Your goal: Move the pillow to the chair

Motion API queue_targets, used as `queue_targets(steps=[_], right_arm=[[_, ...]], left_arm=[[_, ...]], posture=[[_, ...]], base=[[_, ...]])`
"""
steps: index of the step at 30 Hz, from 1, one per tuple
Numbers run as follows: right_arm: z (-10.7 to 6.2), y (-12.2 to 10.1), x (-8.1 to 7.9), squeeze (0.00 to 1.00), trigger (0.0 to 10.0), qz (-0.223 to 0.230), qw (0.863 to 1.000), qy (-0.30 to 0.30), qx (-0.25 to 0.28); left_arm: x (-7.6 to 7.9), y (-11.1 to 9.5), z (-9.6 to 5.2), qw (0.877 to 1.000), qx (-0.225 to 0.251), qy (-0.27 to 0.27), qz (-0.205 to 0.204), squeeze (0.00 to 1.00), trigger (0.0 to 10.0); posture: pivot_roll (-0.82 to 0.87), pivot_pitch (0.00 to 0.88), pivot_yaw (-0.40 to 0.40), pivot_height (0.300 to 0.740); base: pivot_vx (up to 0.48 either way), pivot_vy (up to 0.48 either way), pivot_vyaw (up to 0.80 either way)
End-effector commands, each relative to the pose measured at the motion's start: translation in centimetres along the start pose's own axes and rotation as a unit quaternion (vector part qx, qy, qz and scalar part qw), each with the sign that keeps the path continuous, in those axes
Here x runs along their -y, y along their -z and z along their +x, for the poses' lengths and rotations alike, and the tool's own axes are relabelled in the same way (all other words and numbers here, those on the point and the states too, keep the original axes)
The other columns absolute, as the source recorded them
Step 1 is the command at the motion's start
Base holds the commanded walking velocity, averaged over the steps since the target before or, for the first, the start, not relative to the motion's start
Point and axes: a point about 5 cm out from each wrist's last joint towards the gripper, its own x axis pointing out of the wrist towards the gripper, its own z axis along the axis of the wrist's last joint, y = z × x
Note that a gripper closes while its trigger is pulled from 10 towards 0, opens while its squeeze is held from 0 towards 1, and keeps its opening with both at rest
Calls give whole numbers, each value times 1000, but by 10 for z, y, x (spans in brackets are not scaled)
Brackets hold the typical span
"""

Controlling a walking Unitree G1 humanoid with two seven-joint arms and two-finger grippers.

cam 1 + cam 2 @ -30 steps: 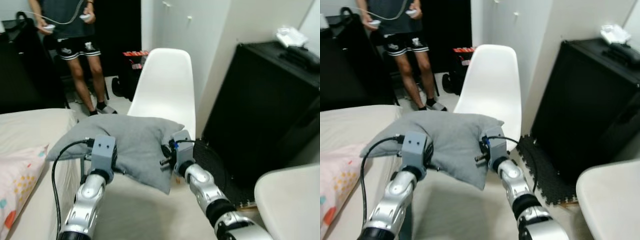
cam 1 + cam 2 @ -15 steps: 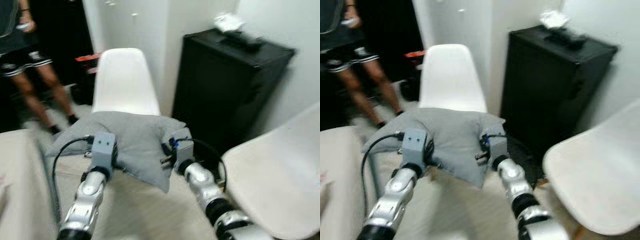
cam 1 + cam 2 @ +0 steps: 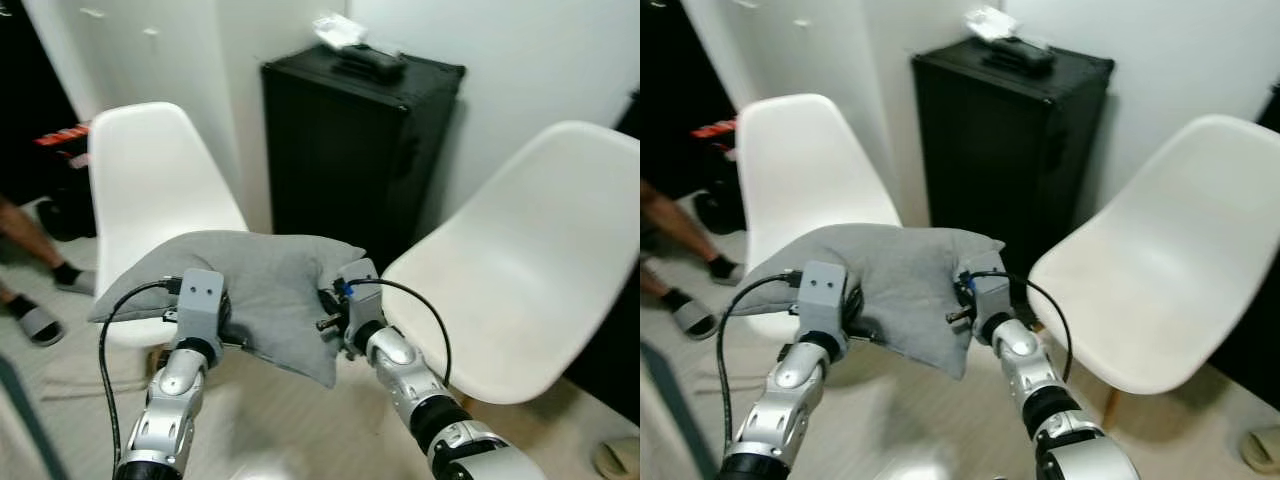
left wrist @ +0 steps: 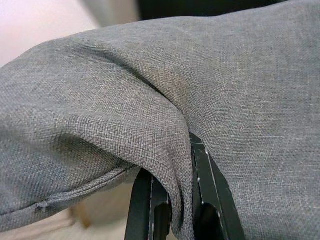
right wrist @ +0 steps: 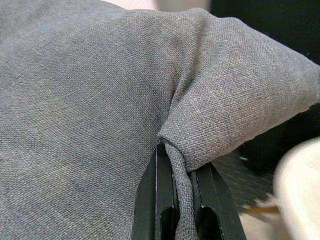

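Note:
A grey pillow hangs in the air between my two arms, held at chest height. My left gripper is shut on a fold of the pillow's cloth near its left end. My right gripper is shut on a pinch of cloth at its right end. One white chair stands behind the pillow at the left. A second white chair stands at the right, its seat just beyond my right wrist.
A black cabinet with small items on top stands against the white wall between the two chairs. A person's leg and sandalled foot are at the far left on the floor. A slipper lies at the lower right.
The camera has swung to the right: the bed and the standing person have slid out at the left and the right-hand chair has come fully into view. Both grippers still hold the pillow.

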Motion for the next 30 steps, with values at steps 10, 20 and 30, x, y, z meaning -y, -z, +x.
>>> queue_targets(steps=[10, 20, 30], right_arm=[[1, -4, 4, 0, 10000, 0, 1000, 22, 12], [1, -8, 12, 0, 10000, -1, 999, 37, 14], [1, -7, 13, 0, 10000, -4, 999, 42, 10]], left_arm=[[-14, -4, -4, 999, 14, -39, -15, 0, 10000], [-17, -8, -3, 999, 23, -32, -17, 0, 10000], [-15, -11, -1, 997, 29, -44, -50, 0, 10000]], posture=[[137, 41, -24, 740], [136, 27, -18, 740], [126, 13, -17, 740]], base=[[0, 0, -800], [0, 0, -800], [0, 0, -800]])
